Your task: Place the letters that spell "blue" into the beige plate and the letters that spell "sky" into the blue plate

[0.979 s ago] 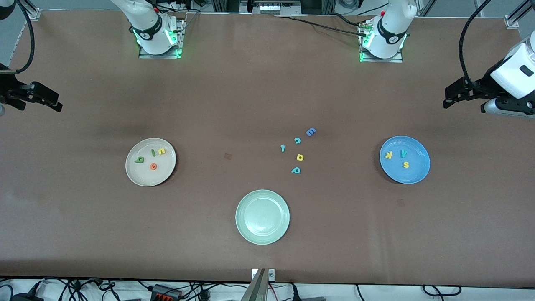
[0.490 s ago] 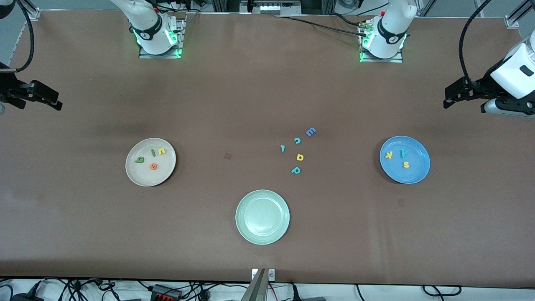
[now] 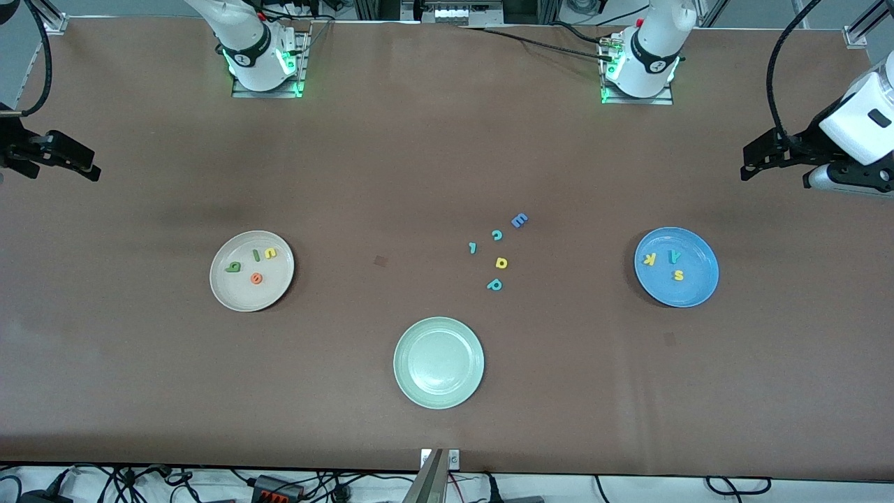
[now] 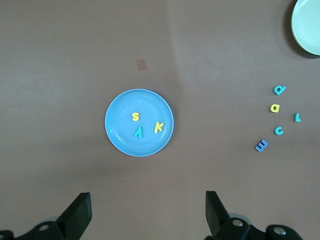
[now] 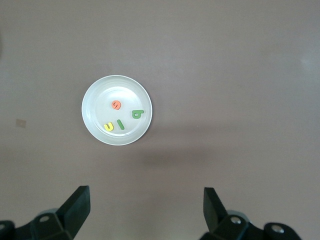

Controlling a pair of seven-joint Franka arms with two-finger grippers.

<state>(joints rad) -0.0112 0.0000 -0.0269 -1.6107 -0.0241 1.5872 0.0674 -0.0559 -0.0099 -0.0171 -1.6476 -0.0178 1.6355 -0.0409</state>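
The beige plate holds a green b, a dark green l, a yellow u and an orange e. On the blue plate lie a yellow k, a teal y and a yellow s. My left gripper hangs open and empty high over the left arm's end of the table, with the blue plate below it. My right gripper hangs open and empty over the right arm's end, looking down on the beige plate.
A pale green plate sits nearest the front camera, mid-table. Between the two filled plates lie loose letters: a blue E, a teal c, a teal hooked piece, a yellow a and a teal p.
The right gripper has drifted slightly farther out toward its end of the table. The left arm, plates and letters have not moved.
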